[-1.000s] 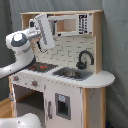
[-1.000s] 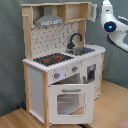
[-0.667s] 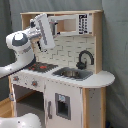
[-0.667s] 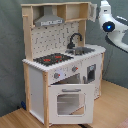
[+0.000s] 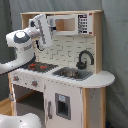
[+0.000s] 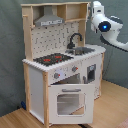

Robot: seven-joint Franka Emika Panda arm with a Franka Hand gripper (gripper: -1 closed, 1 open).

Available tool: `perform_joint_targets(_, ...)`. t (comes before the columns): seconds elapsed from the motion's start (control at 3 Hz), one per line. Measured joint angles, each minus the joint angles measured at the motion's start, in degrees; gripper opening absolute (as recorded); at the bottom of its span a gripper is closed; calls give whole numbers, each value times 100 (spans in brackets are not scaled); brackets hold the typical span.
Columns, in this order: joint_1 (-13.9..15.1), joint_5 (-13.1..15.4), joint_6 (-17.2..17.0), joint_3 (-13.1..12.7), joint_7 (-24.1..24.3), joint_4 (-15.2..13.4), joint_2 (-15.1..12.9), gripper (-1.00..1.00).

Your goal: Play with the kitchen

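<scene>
In the first exterior view the arm [image 5: 30,37] covers the kitchen's [image 5: 75,75] hood, and in the second exterior view the pincer's tips stay hidden.

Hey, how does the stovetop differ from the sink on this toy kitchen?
The stovetop is a flat black panel with red burner rings; the sink is a sunken grey basin. The sink has a black faucet arching beside it, while a grey hood hangs above the stovetop. Both are set into the same countertop.

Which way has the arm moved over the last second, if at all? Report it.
Yes. In the second exterior view the arm has edged left, closer to the top shelf of the kitchen.
</scene>
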State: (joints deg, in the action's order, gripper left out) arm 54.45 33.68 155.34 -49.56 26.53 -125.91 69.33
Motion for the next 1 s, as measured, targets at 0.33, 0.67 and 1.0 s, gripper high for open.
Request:
perform_joint_targets(0.33, 309, 1, 211, -216, -3, 351, -282, -100)
perform_joint_targets(0.67, 654, 1, 408, -388, -24, 702, -434, -100)
perform_joint_targets(1.0, 1002, 1, 523, -655, -29, 1114, -547, -100)
